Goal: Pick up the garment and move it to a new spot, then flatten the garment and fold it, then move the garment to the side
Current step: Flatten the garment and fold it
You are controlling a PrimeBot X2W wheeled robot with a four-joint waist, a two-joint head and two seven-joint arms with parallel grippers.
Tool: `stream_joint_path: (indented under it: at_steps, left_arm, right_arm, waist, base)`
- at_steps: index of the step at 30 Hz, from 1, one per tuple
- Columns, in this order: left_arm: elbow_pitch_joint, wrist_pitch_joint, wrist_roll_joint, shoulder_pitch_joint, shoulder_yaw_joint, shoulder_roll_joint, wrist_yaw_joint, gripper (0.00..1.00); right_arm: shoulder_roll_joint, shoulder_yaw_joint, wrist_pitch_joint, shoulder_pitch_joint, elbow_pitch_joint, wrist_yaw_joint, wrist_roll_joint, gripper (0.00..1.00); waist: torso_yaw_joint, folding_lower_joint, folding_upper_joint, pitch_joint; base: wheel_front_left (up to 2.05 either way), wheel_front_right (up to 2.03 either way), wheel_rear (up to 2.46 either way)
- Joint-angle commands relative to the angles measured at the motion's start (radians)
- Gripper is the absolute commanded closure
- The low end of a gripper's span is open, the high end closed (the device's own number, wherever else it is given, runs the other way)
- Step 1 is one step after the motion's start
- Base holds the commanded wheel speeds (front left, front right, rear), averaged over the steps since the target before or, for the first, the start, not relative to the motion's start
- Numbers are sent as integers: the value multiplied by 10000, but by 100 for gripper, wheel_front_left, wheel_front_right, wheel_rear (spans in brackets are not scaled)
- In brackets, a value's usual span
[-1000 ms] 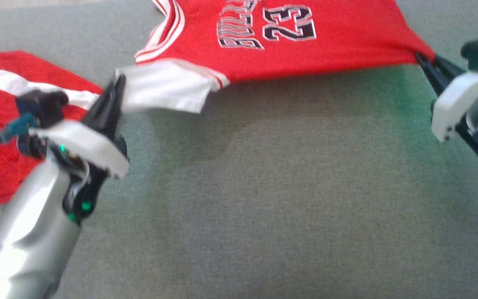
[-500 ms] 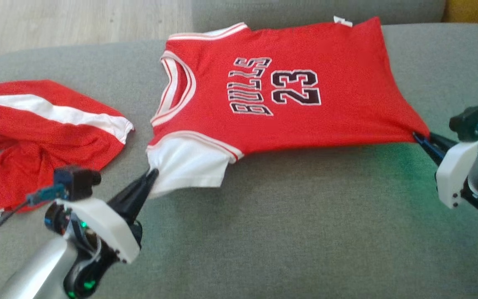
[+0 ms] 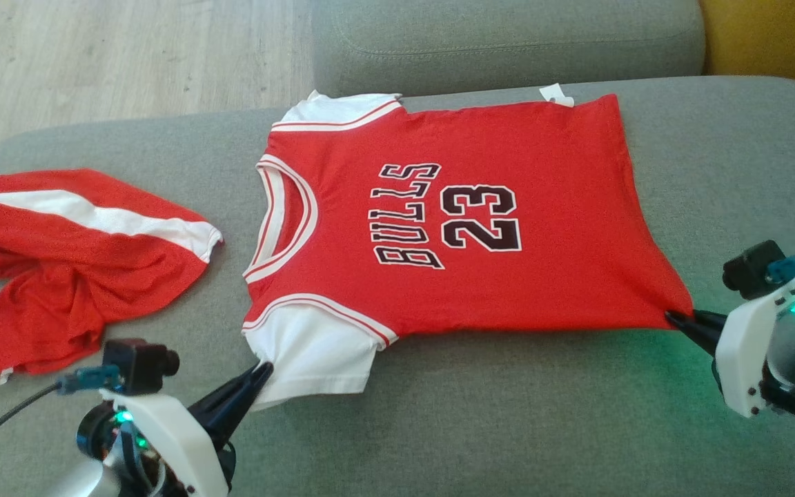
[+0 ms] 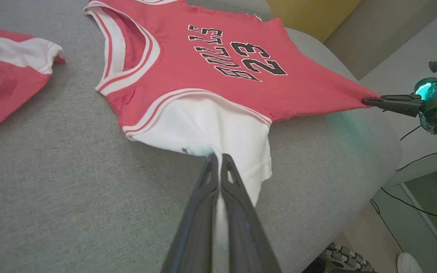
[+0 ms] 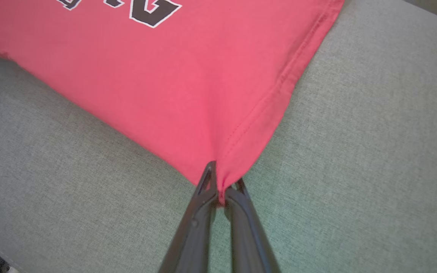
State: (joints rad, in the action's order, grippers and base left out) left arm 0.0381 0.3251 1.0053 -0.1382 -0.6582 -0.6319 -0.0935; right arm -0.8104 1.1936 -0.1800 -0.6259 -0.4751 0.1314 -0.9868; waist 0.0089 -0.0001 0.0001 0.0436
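Red-and-white cloth basketball jersey [image 3: 466, 228] lies spread on the grey fabric sofa [image 3: 508, 428]; our left pincer [image 3: 265, 371] is closed on its near sleeve, our right pincer [image 3: 672, 318] on its near hem corner.

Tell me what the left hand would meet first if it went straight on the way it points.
The left hand is shut on the white sleeve of the jersey, so more sleeve comes first, then probably the red chest; depth is unclear.

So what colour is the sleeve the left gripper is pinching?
White sleeve, edged with red-and-white trim against the red jersey; the left wrist view shows it best.
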Motion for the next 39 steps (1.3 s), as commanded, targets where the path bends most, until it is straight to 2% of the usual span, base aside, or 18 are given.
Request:
stream_joint_path:
  at_steps: [1,14,28,39]
  left_arm:
    - [404,-130,3,-512,553,-397,129,100]
    - [-98,44,-716,-1866,570,-357,175,100]
    - [-1885,820,-1380,-5107,440,109,-128,100]
    - [-3672,1081,-2378,-7370,-650,392,-346,100]
  right_arm:
    - [-564,-29,-61,0,304,-7,-163,100]
    - [-610,-161,-86,-879,486,-7,-40,100]
    - [-18,-451,-390,-2096,-254,-7,-192,100]
    - [471,-440,-365,-3025,-951,-7,-249,100]
  waist:
    - [-17,1,-1,39]
    - [39,1,-1,1076]
    - [150,1,-1,2054]
    - [-95,1,-1,2883]
  base:
    - [0,0,0]
    - [0,0,0]
    - [0,0,0]
    - [0,0,0]
